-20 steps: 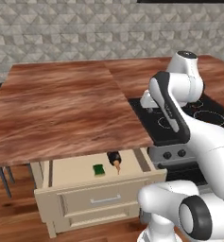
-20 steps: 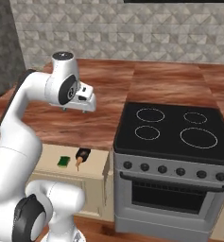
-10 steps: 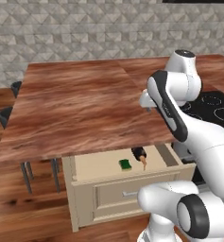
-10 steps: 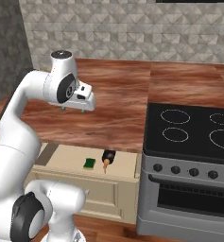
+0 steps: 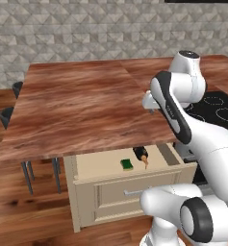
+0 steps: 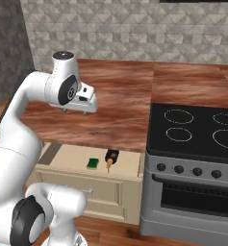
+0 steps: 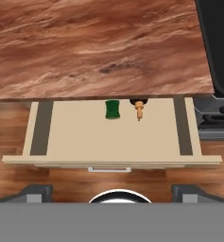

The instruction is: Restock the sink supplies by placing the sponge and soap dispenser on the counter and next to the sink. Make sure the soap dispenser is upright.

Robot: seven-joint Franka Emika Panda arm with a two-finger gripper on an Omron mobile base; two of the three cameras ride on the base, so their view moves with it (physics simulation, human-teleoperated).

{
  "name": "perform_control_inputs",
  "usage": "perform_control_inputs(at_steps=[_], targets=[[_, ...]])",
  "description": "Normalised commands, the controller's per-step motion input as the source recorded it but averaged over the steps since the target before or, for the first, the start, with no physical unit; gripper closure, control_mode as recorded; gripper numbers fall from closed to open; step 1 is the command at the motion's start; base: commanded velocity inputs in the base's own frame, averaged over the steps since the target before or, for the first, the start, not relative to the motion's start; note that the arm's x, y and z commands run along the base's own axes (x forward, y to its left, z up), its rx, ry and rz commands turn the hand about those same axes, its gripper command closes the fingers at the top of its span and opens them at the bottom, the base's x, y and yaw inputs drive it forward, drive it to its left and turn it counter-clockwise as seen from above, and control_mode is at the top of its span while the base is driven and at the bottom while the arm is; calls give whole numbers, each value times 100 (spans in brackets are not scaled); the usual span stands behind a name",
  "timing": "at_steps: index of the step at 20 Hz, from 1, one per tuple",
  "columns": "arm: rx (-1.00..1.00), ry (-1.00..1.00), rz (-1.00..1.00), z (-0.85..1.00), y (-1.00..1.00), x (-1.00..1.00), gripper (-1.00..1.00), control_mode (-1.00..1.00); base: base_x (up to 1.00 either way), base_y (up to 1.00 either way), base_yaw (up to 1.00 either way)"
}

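A beige drawer (image 5: 98, 169) (image 6: 69, 158) (image 7: 85, 137) stands pulled out under the wooden counter (image 5: 86, 105) (image 6: 120, 105) (image 7: 99, 47). Inside it lies the green sponge (image 5: 127, 165) (image 6: 92, 164) (image 7: 112, 109). Right beside the sponge, the dark soap dispenser (image 5: 141, 155) (image 6: 110, 157) (image 7: 138, 106) lies on its side, its orange nozzle pointing to the drawer front. My gripper (image 5: 151, 109) (image 6: 75, 111) (image 7: 113, 193) hangs open and empty above the counter's front edge, well above the drawer. The sink is out of view.
A black stovetop (image 5: 216, 108) (image 6: 197, 129) (image 7: 217, 42) on a grey oven (image 6: 192, 192) adjoins the counter on the right. Dark stools (image 5: 9, 115) stand at the counter's far left. A grey tiled wall (image 5: 86, 33) backs the counter.
The whole picture has slid to the right, so the base has driven left. The arm holds the same pose, and the sponge and soap dispenser lie as before in the drawer.
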Motion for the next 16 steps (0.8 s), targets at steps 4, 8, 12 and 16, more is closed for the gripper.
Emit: perform_control_inputs(at_steps=[4,8,12,16], targets=[[3,16,1,-61,-20,54,-100,-100,0,0,0],[24,10,7,-100,-80,34,-100,-100,0,0,0],[-1,15,4,-100,-4,29,-100,-100,0,0,0],[-17,7,12,-97,0,9,-100,-100,0,0,0]])
